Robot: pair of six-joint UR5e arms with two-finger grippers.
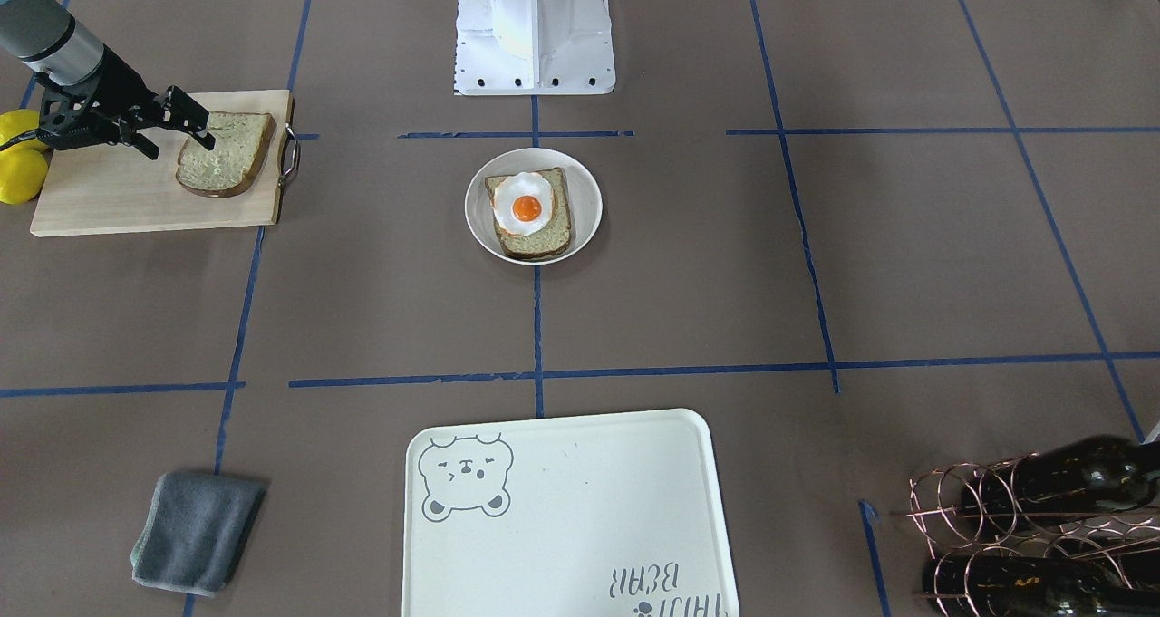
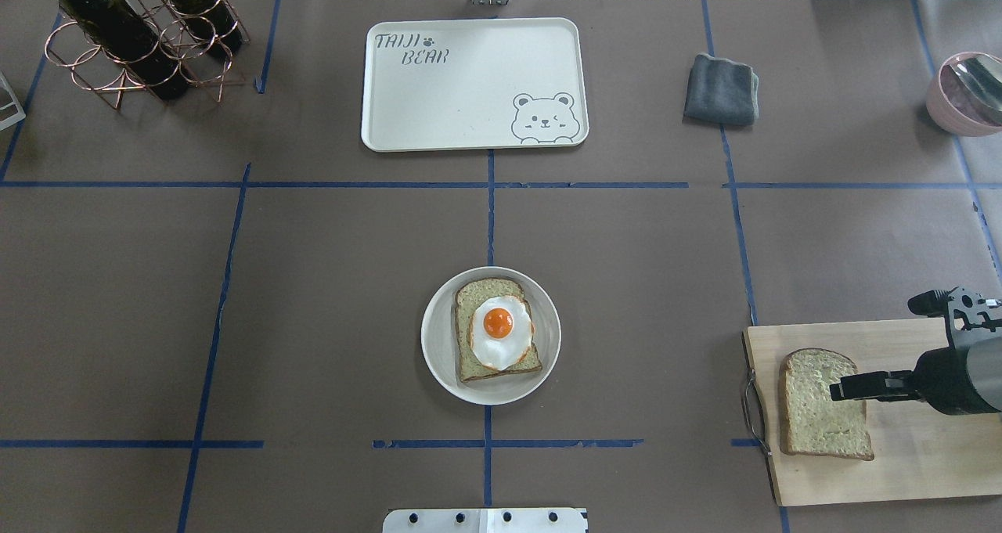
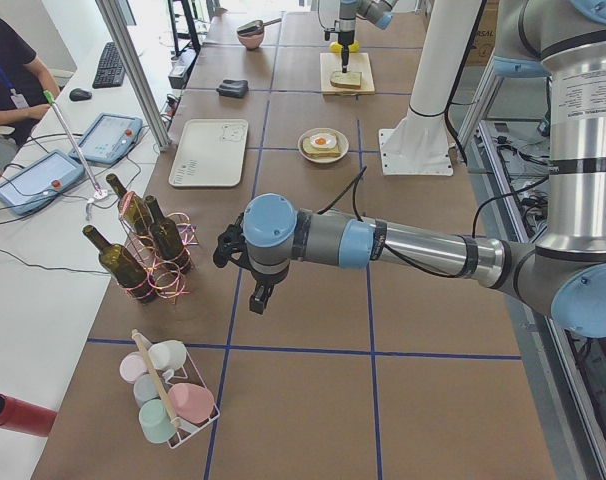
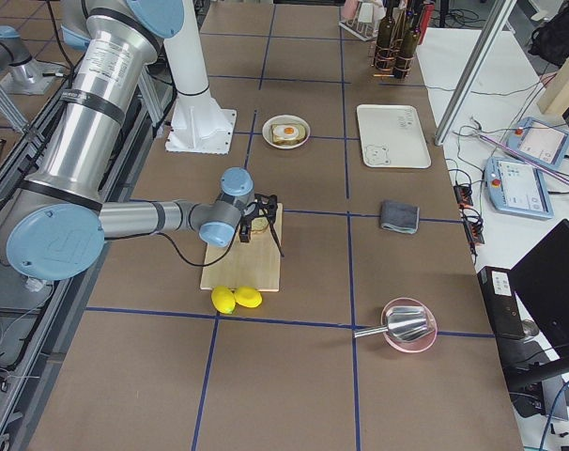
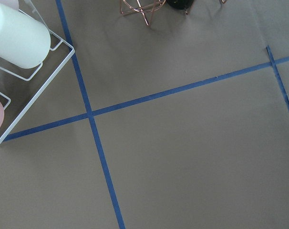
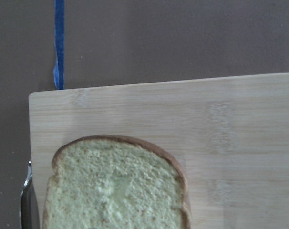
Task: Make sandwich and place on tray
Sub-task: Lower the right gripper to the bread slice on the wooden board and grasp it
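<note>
One bread slice (image 2: 470, 369), topped by one fried egg (image 2: 501, 333), sat on a round white plate (image 2: 432, 337) at the centre of the bench (image 2: 313, 282). The second slice (image 2: 822, 427) lay on a wooden cutting board (image 2: 924, 455) under the right end effector (image 1: 184, 146), whose fingers were spread apart. The single bear-face tray (image 2: 470, 87) lay well apart from both. Two lemons (image 1: 20, 178) touched the board. The left end effector (image 3: 260, 298) hung near three wine bottles (image 3: 118, 265); its fingers were apart.
</note>
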